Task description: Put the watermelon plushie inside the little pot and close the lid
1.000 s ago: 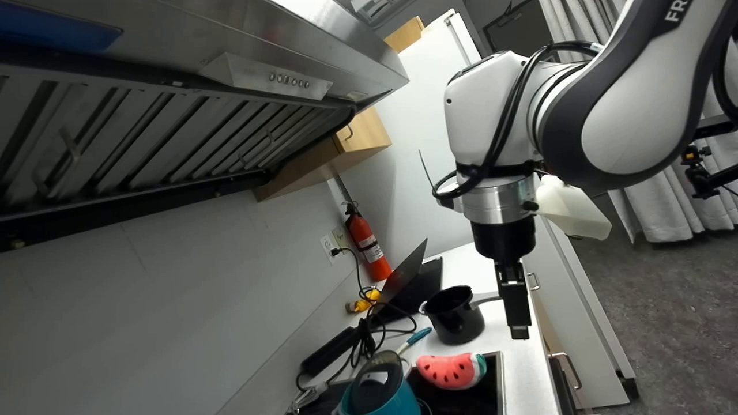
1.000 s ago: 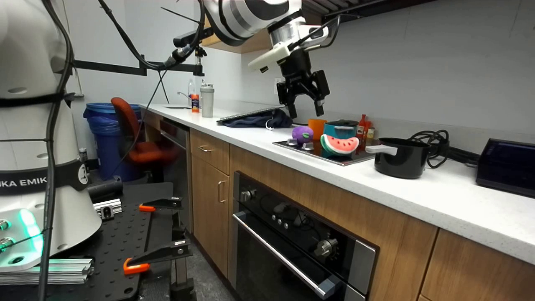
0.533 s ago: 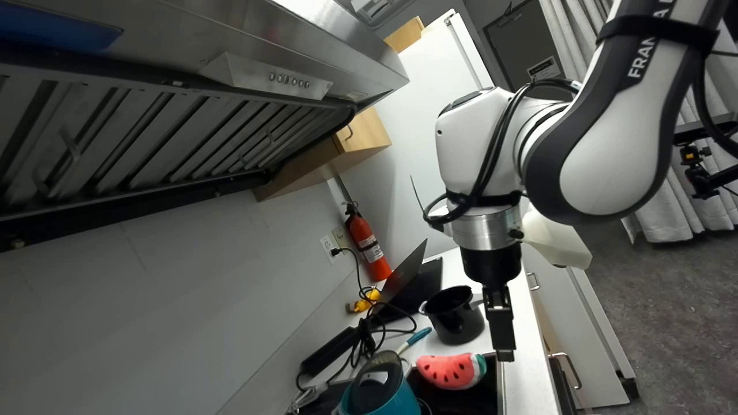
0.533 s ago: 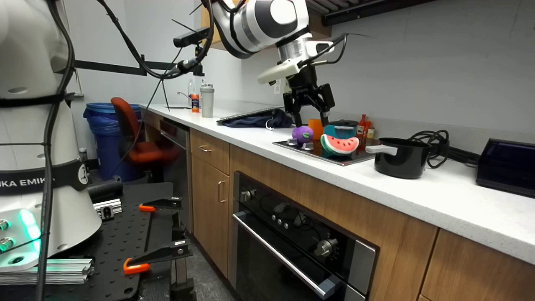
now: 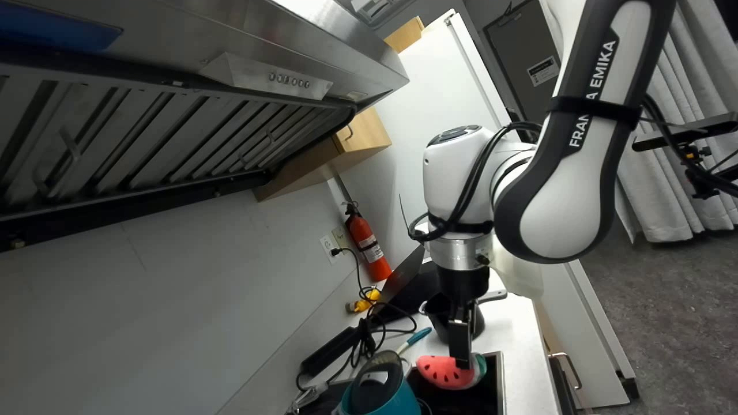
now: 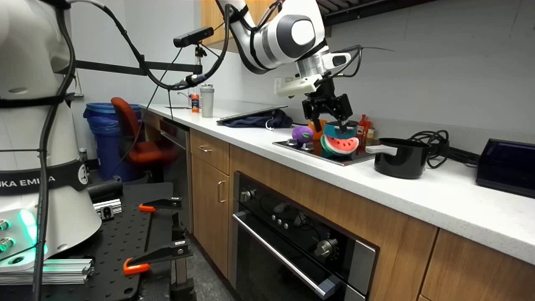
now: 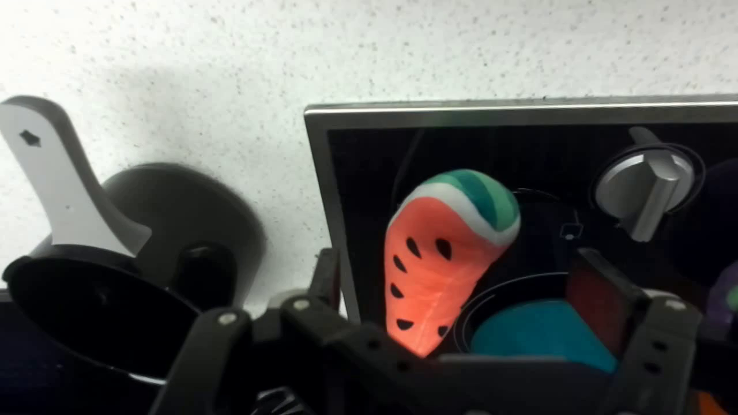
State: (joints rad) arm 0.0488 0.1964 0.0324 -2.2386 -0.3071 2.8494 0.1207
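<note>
You have: watermelon plushie (image 7: 441,259), matt cloth; little pot (image 6: 403,161), glossy; cooktop (image 7: 363,173), glossy, metal-rimmed; countertop (image 7: 242,63), smooth; cabinet door (image 6: 207,200), wood-grained; range hood (image 5: 196,109), metal.

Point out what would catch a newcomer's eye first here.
Probably the red watermelon plushie, vivid against the black cooktop it lies on. Next would likely come the big white robot arm, its open black gripper hanging above that cooktop. In an exterior view, a red fire extinguisher by the grey wall also stands out.
</note>
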